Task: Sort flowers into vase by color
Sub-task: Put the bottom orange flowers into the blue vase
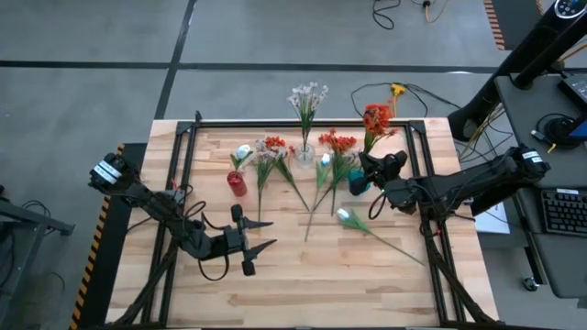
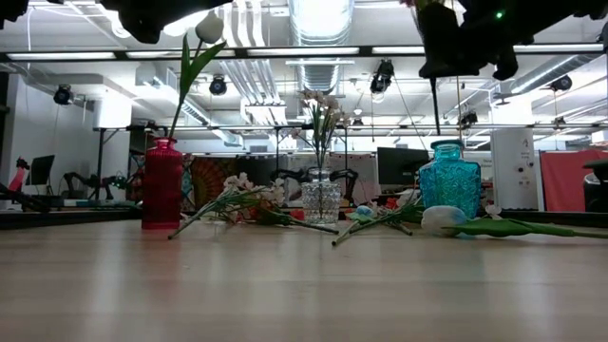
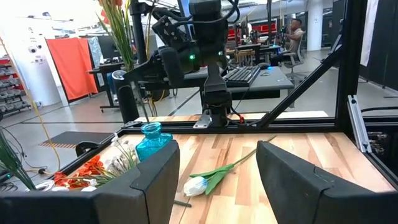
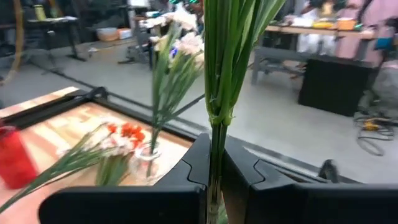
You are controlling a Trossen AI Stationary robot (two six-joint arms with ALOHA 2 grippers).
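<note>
Right gripper clamped on orange flower stem above blue vase. Left gripper held half open, empty, over table.

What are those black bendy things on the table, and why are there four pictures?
They are two robot arms, each ending in a pincer. One camera looks down from above, one sits at table height, and one rides on each wrist. The right pincer is pinching a green stalk with an orange flower over the blue vase. The left pincer is open and waits, holding nothing. On the wooden table stand a red vase with a white tulip and a glass vase with pale blossoms. More flowers lie loose, like one white tulip.
</note>
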